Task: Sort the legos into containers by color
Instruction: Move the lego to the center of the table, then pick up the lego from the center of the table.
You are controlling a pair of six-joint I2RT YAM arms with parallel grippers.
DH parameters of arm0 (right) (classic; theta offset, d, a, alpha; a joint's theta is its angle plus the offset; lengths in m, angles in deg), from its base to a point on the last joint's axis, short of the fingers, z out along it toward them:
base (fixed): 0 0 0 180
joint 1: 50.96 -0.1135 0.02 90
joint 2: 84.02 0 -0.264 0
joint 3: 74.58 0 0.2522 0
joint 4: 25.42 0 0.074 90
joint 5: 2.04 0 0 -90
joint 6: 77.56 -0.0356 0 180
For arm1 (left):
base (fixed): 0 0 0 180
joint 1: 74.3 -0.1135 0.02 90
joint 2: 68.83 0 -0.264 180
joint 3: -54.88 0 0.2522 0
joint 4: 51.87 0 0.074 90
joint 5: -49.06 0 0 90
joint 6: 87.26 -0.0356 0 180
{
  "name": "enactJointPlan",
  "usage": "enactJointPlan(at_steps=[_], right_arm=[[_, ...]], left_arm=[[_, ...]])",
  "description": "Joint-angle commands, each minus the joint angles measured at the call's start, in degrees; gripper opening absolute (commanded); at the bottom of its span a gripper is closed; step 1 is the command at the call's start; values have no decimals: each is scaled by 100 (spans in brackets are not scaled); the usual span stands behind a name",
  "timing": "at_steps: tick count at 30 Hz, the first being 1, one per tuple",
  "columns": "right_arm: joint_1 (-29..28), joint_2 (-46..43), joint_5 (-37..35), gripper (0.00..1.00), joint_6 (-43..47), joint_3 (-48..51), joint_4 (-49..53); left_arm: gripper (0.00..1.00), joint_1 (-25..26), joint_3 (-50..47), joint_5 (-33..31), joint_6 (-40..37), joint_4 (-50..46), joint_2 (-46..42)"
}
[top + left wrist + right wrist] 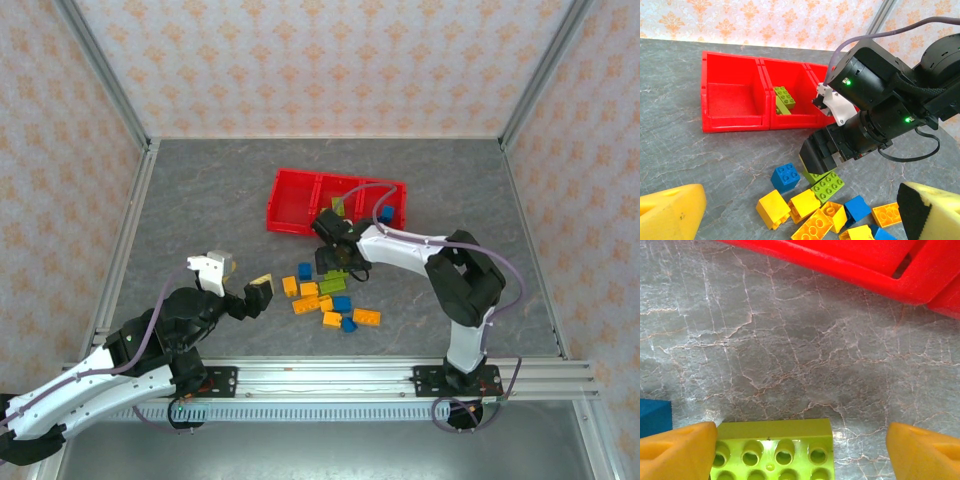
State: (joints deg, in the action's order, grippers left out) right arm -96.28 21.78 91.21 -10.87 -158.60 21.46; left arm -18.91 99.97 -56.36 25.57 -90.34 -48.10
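Where the right gripper hangs over the loose pile at the centre of the top view, its jaws stand wide and clasp nothing as yet. Item: one lime green brick, bottom edge of the right wrist frame, between the yellow fingertips; close against the lower-left one, well apart from the lower-right one. Its long edge runs across frame, along the closing line, so the jaws would likely meet its short ends. Containers: top of frame, beyond the brick; the middle bin holds green bricks. Left gripper: spread, empty, left of the pile, the farther of the two.
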Motion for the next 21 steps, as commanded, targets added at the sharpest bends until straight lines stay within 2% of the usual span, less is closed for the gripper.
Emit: enactJointPlan(at_steps=[1, 9, 15, 21], right_arm=[[1, -216, 64, 86, -41, 91, 10], [-89, -101, 242, 85, -201, 113, -132], [-101, 78, 56, 85, -195, 132, -43], [-100, 277, -61, 80, -159, 96, -10]], left_arm=[[99, 28, -48, 45, -62, 45, 10], [99, 30, -33, -19, -42, 24, -39], [99, 30, -43, -39, -42, 19, -100], [99, 29, -39, -18, -42, 27, -66]])
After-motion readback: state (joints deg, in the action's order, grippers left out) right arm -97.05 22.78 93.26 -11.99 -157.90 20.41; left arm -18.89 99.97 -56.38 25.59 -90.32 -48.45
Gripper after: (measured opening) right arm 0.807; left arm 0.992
